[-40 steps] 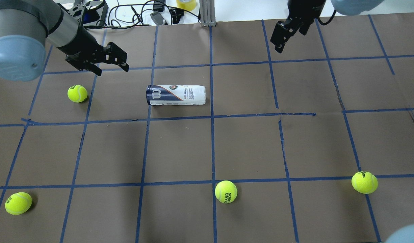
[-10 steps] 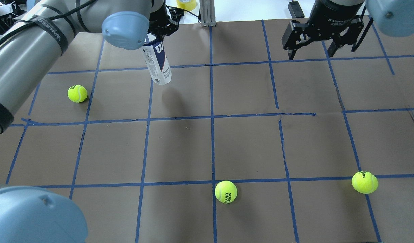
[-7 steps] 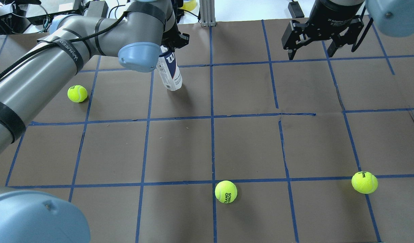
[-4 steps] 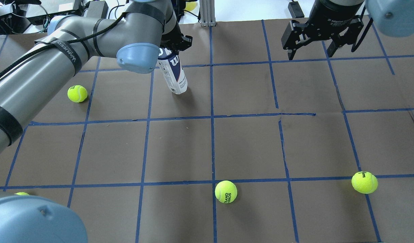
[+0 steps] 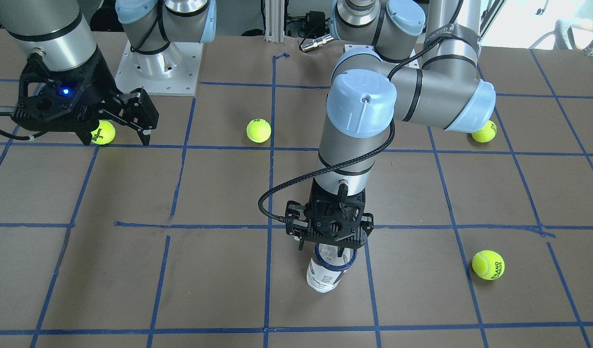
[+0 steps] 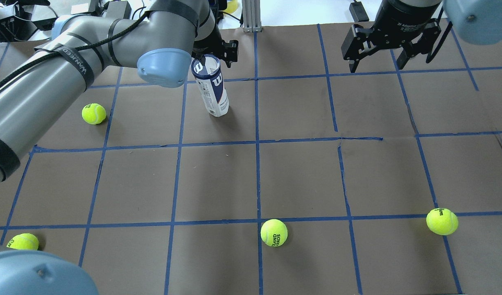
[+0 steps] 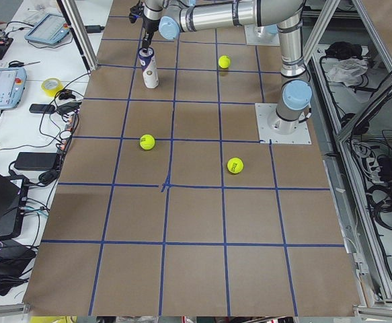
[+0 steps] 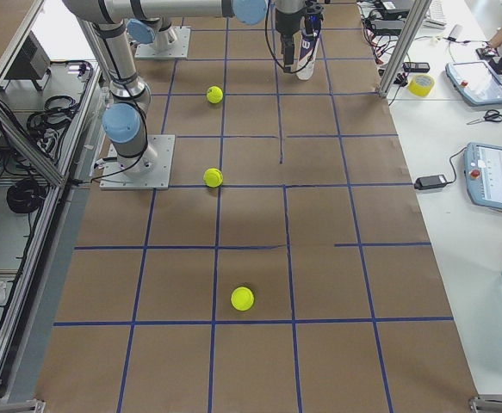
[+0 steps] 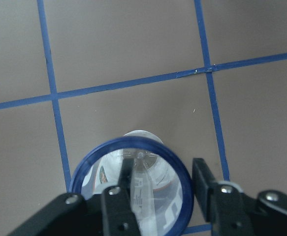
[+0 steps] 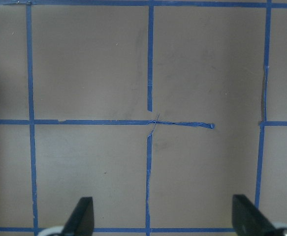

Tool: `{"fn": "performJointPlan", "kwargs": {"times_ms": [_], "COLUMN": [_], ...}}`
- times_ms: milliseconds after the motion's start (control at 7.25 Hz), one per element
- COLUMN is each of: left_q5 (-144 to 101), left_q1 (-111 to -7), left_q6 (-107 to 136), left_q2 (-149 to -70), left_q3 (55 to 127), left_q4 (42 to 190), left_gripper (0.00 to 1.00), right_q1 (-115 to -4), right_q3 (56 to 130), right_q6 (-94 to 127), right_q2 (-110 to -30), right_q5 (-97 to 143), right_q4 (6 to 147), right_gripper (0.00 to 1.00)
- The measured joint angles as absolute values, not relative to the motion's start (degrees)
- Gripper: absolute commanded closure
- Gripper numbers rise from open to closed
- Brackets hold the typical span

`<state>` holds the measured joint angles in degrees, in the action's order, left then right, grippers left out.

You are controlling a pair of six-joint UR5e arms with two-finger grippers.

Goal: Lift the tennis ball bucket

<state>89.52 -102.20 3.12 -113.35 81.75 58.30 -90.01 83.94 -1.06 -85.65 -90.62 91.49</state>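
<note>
The tennis ball bucket (image 6: 215,93) is a white can with a navy open end. It stands upright on the brown table, navy end up, and also shows in the front view (image 5: 324,276) and the left wrist view (image 9: 133,142). My left gripper (image 6: 212,57) hangs straight over its mouth and is open. In the left wrist view (image 9: 163,172) one finger reaches inside the rim and the other is just outside it, with a wide gap between them. My right gripper (image 6: 376,65) is open and empty, high over the far right of the table.
Several loose tennis balls lie on the table: one to the left of the can (image 6: 93,113), one at front centre (image 6: 274,232), one at front right (image 6: 442,221) and one at front left (image 6: 23,241). Cables and a tape roll lie beyond the far edge.
The can lay on its side at first. My left gripper held it by the navy end, brought it down upright onto the table, and its fingers now stand apart. The right arm moved a little.
</note>
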Motion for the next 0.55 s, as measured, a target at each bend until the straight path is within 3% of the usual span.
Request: {"fn": "performJointPlan", "kwargs": {"times_ms": [552], "left_q5": [88.20], "left_q1": [-97.18], "left_q6": [2.51], "left_q2": [-107.35], "left_q3": [72.29], "left_q4": [83.06], "left_gripper": [0.00], "right_q1": [-90.00], "right_q3": [83.94], "right_q6": [-1.08], "right_q2": [-85.61], "right_q5": [-90.62], "right_q4": [91.49], "right_gripper": [0.00]}}
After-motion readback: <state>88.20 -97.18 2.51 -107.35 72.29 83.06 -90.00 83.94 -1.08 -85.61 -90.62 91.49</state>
